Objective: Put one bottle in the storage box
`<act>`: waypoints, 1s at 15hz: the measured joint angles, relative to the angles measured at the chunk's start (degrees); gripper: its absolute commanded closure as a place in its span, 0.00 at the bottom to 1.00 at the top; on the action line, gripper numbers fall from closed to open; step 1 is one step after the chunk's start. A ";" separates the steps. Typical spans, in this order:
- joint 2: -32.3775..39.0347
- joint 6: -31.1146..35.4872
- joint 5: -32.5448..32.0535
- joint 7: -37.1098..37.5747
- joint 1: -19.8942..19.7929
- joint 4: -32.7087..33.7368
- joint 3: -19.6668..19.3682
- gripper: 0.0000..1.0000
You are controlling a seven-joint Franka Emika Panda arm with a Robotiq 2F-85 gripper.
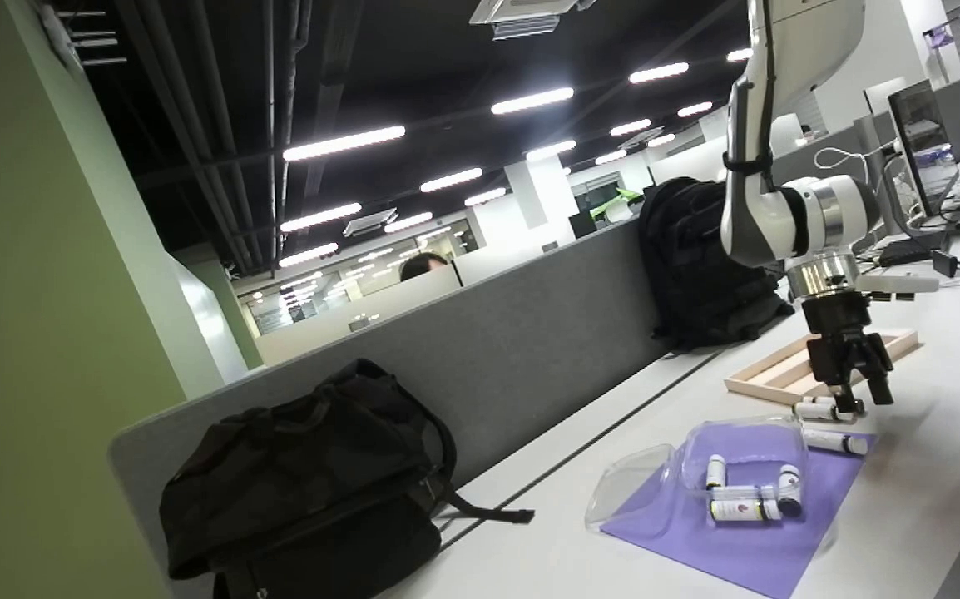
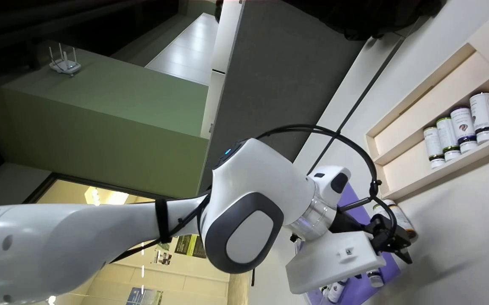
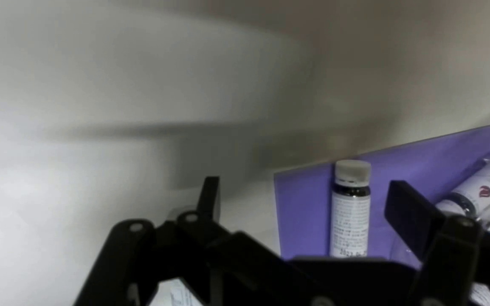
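Observation:
The storage box is a shallow light wood tray, with rims showing in both exterior views (image 1: 754, 389) (image 2: 414, 185). Several white-labelled bottles (image 2: 464, 125) lie side by side in its near compartment. My gripper (image 1: 865, 398) is open and empty above the table, just in front of the box. In the wrist view its fingers (image 3: 304, 195) are wide apart. A bottle (image 3: 351, 221) on the purple mat shows between them, below and not touched; it also shows in an exterior view (image 1: 833, 441). More bottles (image 2: 401, 218) lie beside the box, partly hidden by the gripper.
A purple mat (image 1: 688, 545) holds a clear plastic container (image 1: 700, 433) with several bottles (image 1: 742, 509) inside, its lid (image 1: 630, 491) open. A grey partition (image 1: 530, 349) runs along the table. Black bags (image 1: 305, 474) (image 1: 696, 266) stand against it. A monitor (image 1: 925, 150) stands further back.

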 measured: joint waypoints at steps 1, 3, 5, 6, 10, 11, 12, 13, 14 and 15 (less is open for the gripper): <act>1.08 0.27 -1.57 1.82 -0.02 1.11 0.48 0.00; 2.69 0.31 -4.35 5.26 -0.24 2.98 1.57 0.00; 3.81 0.29 -6.33 7.85 -0.77 4.35 2.95 0.00; 4.20 0.29 -7.13 8.89 -1.04 4.86 3.60 0.00; 5.03 0.18 -8.12 11.21 -2.13 6.06 6.46 0.00; 5.15 0.16 -8.16 11.86 -2.20 6.24 7.06 0.00; 5.25 0.17 -8.27 12.56 -2.19 6.34 7.55 0.00; 5.34 0.17 -8.62 13.50 -2.16 6.40 7.98 0.00; 5.44 0.17 -9.22 14.64 -2.13 6.43 8.32 0.00; 5.57 0.17 -9.68 15.68 -2.03 6.45 8.54 0.00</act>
